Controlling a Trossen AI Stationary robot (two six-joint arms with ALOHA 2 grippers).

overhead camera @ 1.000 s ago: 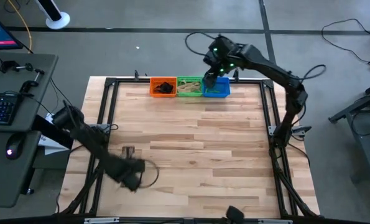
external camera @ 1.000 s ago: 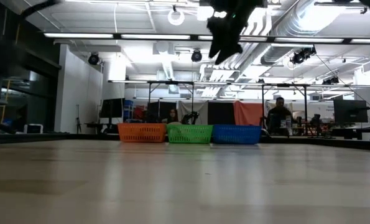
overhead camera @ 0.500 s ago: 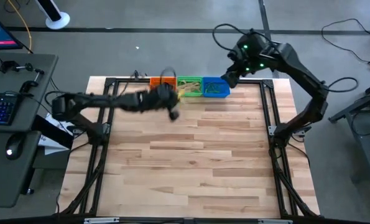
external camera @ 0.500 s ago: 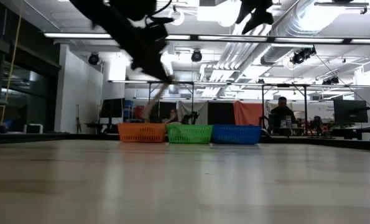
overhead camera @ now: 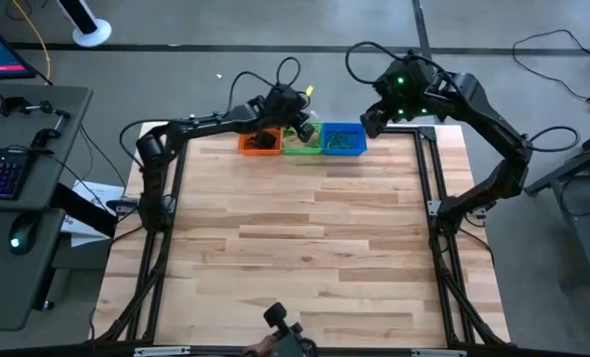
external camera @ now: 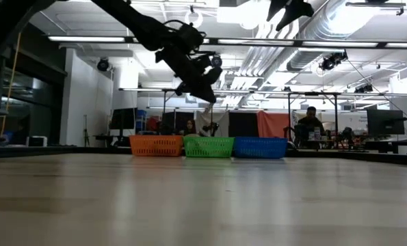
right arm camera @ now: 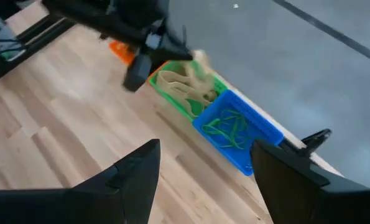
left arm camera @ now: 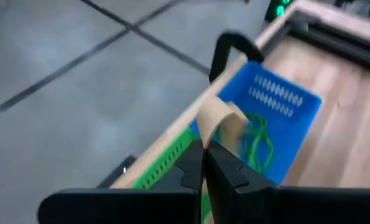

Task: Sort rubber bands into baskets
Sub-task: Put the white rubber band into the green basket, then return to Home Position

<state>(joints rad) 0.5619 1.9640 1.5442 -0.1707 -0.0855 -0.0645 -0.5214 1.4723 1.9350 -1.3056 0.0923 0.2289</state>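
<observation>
Apparently the sorting is near its end: the left gripper (left arm camera: 204, 163), pinched on a tan floppy rubber band (left arm camera: 214, 121), hangs over the green plastic basket (overhead camera: 301, 140), between the orange basket (overhead camera: 259, 141) and blue basket (overhead camera: 344, 140). The right gripper (right arm camera: 200, 171) waits open nearby; no loose bands show on the wooden table (overhead camera: 304, 248).

Orange basket (overhead camera: 259, 141) partly hidden, contents perhaps black bands.

Orange basket (external camera: 156, 145), green basket (external camera: 208, 147), blue basket (external camera: 260, 147) (side by side), left hand (external camera: 204, 92) above green.
</observation>
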